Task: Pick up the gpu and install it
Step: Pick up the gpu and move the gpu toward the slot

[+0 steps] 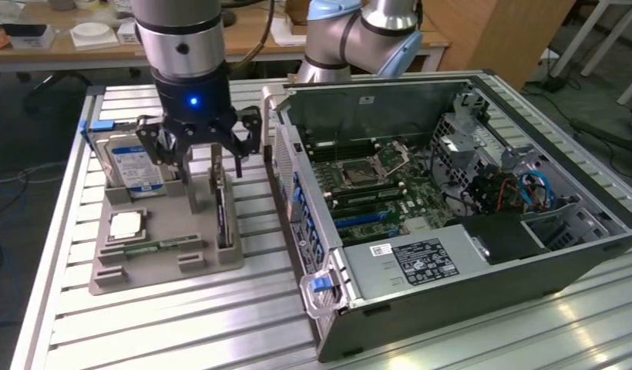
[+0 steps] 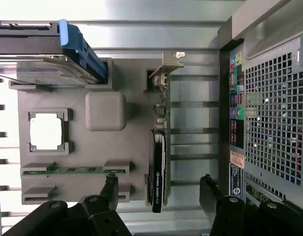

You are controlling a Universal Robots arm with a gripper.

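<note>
The robot arm's gripper (image 1: 198, 158) hangs over a grey parts tray (image 1: 152, 274) on the slatted aluminium worktop (image 1: 193, 327), its fingers (image 2: 110, 188) spread wide and holding nothing. The gpu (image 1: 221, 208) stands on edge in its slot along the tray's side nearest the open computer case (image 1: 481, 301). In the wrist view the gpu (image 2: 158, 147) sits in the gap between the two fingers, touched by neither. A hard drive (image 1: 136, 163), a processor (image 1: 126, 225) and a memory stick (image 1: 156, 247) also rest in the tray. The case lies just beside the tray, motherboard (image 1: 383, 193) exposed.
</note>
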